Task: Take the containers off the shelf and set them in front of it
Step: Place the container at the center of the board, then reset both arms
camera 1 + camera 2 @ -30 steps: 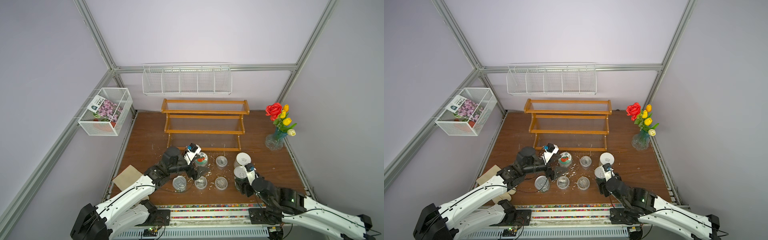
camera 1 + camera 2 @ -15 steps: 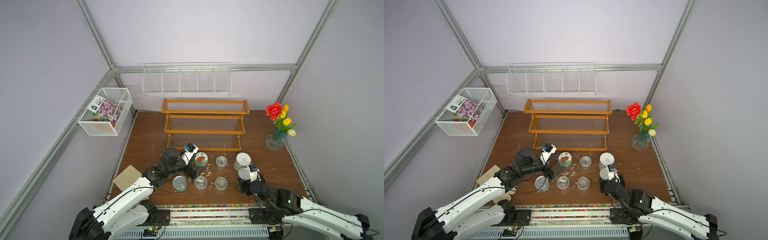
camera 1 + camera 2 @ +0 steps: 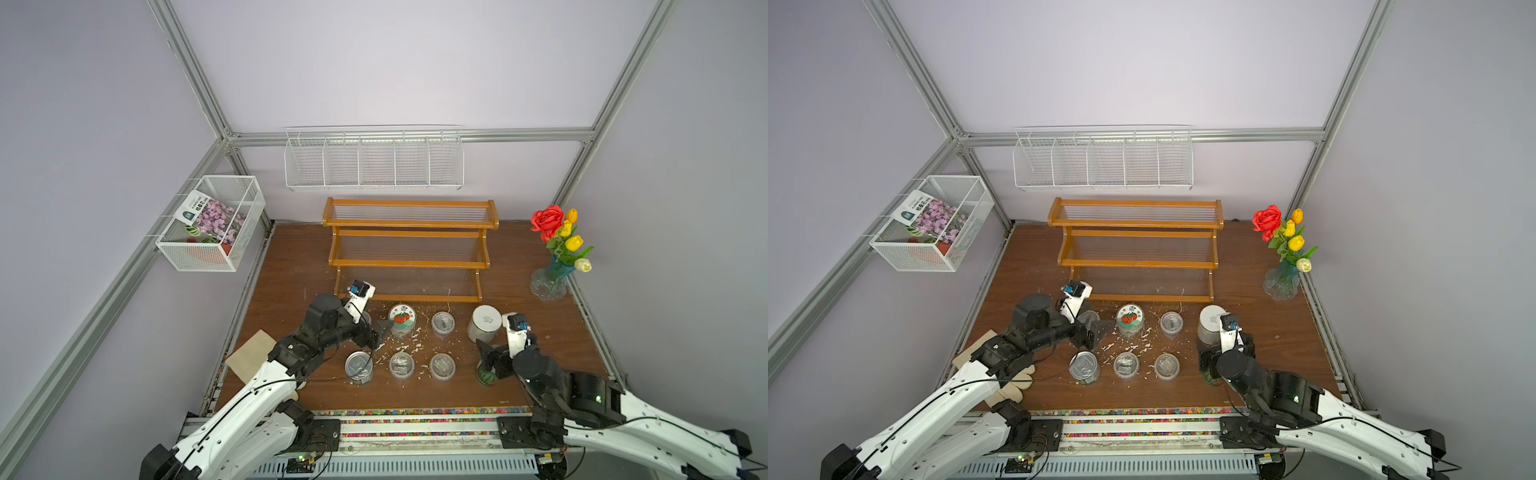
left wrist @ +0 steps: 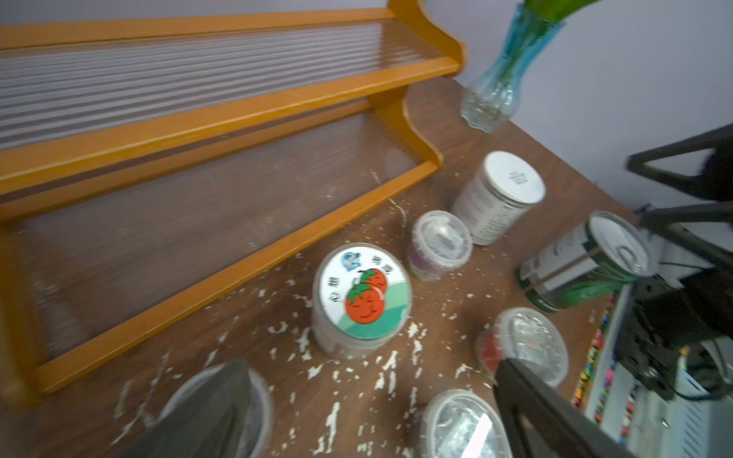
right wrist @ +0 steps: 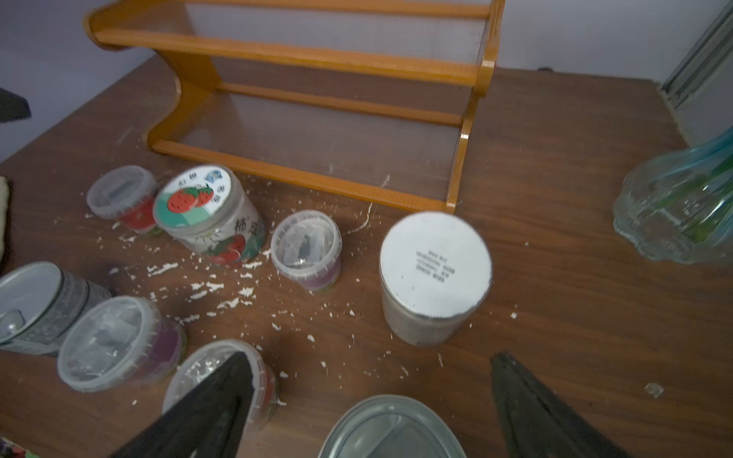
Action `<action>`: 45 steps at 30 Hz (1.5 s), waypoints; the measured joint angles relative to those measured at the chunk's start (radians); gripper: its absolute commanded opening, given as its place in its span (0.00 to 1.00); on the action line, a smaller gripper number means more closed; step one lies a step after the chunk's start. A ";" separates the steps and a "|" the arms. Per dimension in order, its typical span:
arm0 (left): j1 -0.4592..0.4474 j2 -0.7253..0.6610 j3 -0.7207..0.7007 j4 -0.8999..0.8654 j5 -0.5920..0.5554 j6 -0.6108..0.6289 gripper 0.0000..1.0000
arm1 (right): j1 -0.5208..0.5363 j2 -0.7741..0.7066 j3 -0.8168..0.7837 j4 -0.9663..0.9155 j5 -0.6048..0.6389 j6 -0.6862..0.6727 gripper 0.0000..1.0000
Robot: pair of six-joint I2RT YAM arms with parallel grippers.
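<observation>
Wooden shelf [image 3: 409, 298] front rail just behind jar [image 3: 402, 319]; open tabletop [image 3: 540, 332] towards vase [image 3: 548, 282]

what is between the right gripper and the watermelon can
Nothing visible. The right gripper is open right above the watermelon can, a finger on either side of its lid. A clear cup sits beside one finger, outside the gap.

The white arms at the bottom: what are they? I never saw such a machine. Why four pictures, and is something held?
They are two robot arms, each ending in a claw. Two pictures look down from two overhead cameras; two come from cameras on the wrists. On the table stand an empty wooden shelf, eight containers in front of it, and a flower vase. The left claw and the right claw are open; nothing is held. The right claw hangs over a green can.
</observation>
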 measured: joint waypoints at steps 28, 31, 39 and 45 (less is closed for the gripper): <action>0.515 0.507 -0.158 0.677 -0.463 -0.113 0.99 | -1.150 0.697 -0.257 1.080 -0.606 -0.314 0.97; 0.517 0.563 -0.159 0.785 -0.487 -0.083 1.00 | -1.150 0.827 -0.265 1.256 -0.595 -0.334 0.97; 0.521 0.641 -0.203 1.043 -0.489 -0.028 1.00 | -1.159 0.937 -0.265 1.478 -0.589 -0.373 0.97; 0.554 0.659 -0.211 1.093 -0.437 -0.022 1.00 | -1.159 0.949 -0.265 1.516 -0.593 -0.381 0.97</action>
